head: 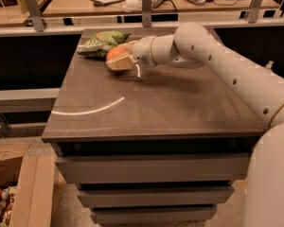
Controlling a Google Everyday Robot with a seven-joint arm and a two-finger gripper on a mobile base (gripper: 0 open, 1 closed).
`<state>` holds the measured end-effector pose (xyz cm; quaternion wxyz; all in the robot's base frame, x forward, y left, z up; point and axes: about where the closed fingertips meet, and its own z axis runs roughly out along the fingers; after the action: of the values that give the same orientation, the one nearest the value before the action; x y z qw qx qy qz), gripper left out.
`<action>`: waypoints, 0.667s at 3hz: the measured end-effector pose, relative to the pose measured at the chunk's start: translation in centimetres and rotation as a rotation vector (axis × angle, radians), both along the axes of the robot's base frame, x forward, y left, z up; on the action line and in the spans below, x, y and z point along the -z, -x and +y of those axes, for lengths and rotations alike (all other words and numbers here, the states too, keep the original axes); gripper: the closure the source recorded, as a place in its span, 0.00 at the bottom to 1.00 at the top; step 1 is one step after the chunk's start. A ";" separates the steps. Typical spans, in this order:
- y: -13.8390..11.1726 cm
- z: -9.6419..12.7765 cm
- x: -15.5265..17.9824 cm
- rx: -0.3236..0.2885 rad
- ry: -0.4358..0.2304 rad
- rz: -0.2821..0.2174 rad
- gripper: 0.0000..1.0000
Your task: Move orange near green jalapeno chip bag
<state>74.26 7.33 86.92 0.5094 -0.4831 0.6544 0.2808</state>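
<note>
The orange [114, 54] sits between the fingers of my gripper [118, 57] at the far left part of the dark tabletop [151, 103]. The gripper is starting to open, low over the table surface. The green jalapeno chip bag [100, 43] lies flat at the table's back left corner, just behind and to the left of the orange, almost touching it. My white arm [213, 56] reaches in from the right across the back of the table.
A railing with metal posts [146, 6] runs behind the table, with a desk of papers beyond. Drawers [146, 169] sit under the tabletop. A cardboard box [19, 188] with items stands on the floor at the lower left.
</note>
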 end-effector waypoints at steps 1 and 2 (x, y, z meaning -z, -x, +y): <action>0.3 -0.2 0.6 0.005 0.001 0.007 0.64; 0.6 -0.6 0.9 0.012 0.009 0.009 0.40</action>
<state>73.68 6.68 85.97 0.5058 -0.4804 0.6608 0.2771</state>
